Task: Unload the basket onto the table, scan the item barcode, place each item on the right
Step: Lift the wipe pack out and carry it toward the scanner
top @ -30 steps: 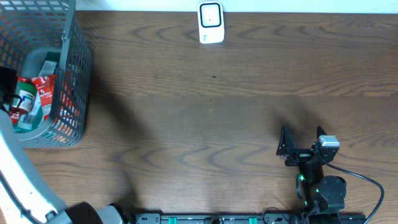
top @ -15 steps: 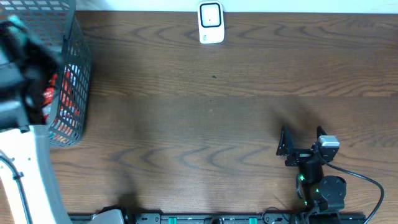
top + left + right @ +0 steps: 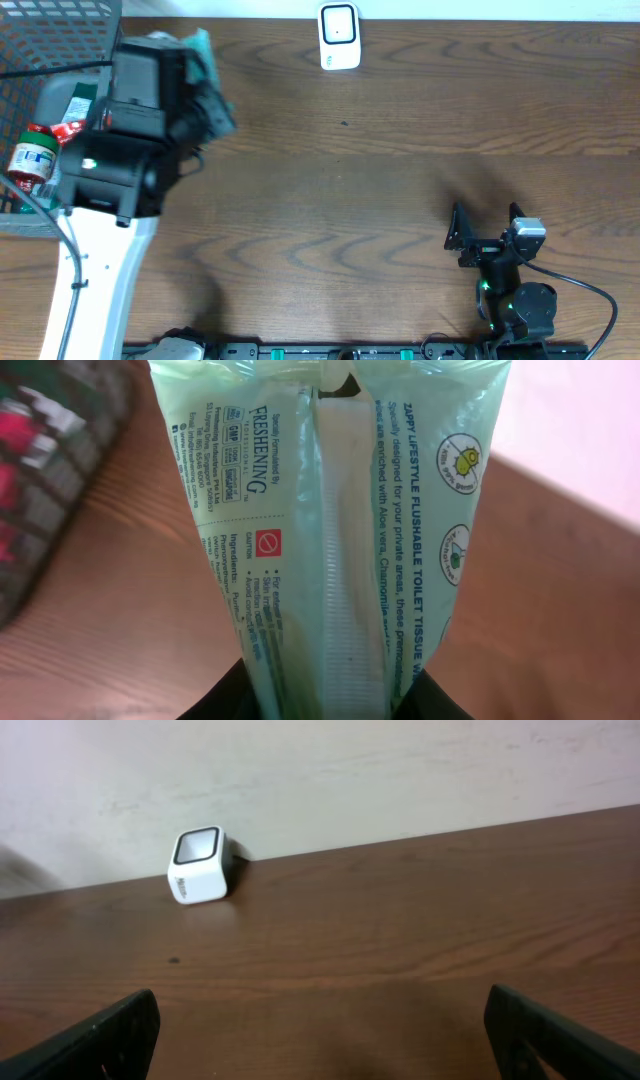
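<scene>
Left claw (image 3: 325, 702) partly closed, gripping green flushable tissue pack (image 3: 330, 510), held above surface (image 3: 350, 200) beside wire basket (image 3: 60, 25). Pick done; carry to scanner (image 3: 339, 37), well apart, remains. Right claw (image 3: 485, 222) wide open, empty.

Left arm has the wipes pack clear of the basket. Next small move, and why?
Probably swing the left gripper right, toward the white scanner at the table's far edge. It grips the wipes pack beside the basket, well short of the scanner.
</scene>
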